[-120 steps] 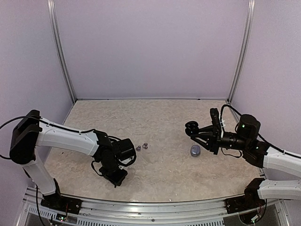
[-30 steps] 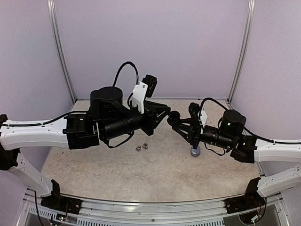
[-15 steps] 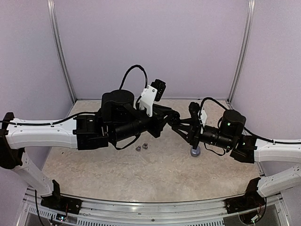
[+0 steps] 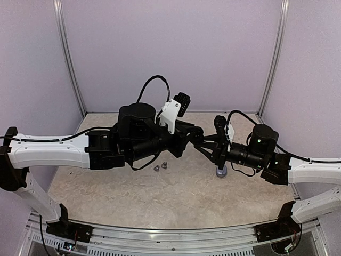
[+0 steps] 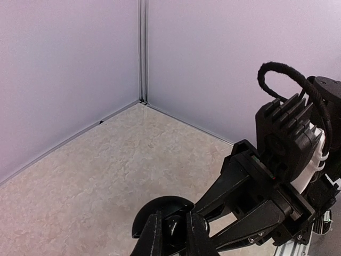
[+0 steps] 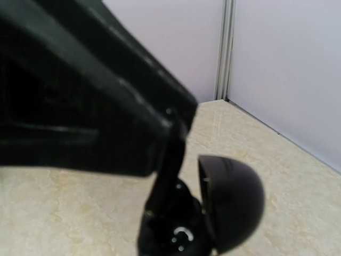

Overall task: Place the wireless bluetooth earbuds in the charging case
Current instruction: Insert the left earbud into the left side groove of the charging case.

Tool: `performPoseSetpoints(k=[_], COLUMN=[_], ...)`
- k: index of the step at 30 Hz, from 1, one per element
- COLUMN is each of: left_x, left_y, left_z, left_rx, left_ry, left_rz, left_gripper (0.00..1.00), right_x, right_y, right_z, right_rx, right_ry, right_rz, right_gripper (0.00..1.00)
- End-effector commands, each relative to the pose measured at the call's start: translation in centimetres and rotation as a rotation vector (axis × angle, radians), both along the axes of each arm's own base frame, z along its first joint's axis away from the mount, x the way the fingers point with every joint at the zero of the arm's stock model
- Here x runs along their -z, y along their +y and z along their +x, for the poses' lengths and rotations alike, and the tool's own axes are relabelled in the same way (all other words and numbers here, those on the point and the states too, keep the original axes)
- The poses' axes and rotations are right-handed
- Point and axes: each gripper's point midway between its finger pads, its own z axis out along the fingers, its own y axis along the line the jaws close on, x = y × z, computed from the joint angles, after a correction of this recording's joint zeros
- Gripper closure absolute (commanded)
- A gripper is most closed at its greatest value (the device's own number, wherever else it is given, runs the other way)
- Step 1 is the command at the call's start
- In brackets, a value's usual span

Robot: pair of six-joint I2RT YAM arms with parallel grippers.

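Left gripper, pinched shut, has advanced to the charging case rim; right gripper clamps it

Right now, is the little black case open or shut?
Open. In the right wrist view, the black charging case has its domed lid flipped up beside the base, with the inside showing.

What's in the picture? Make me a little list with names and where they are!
black charging case: lid open, held in the air
right gripper: shut on the case
left gripper: shut, tips at the open case
silvery pieces: two, lying on the table
grey puck: on the table, below the right gripper
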Motion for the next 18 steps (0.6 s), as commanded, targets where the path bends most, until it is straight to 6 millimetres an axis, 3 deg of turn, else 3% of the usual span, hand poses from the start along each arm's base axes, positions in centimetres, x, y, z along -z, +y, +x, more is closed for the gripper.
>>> performPoseSetpoints(k=[1, 18], left_x=[-0.3, 2.1], left_y=[-0.3, -0.3], left_z=[0.1, 0.7], left_rx=[-0.007, -0.042], left_ry=[-0.020, -0.028], left_rz=[0.012, 0.093], left_gripper=[1.00, 1.00], right_x=[-2.5, -3.5], right_y=[0.3, -0.3], right_z=[-0.8, -0.8], right_rx=[-0.027, -0.006], right_ry=[-0.028, -0.036], right_rz=[0.056, 0.083], right_gripper=[1.00, 1.00])
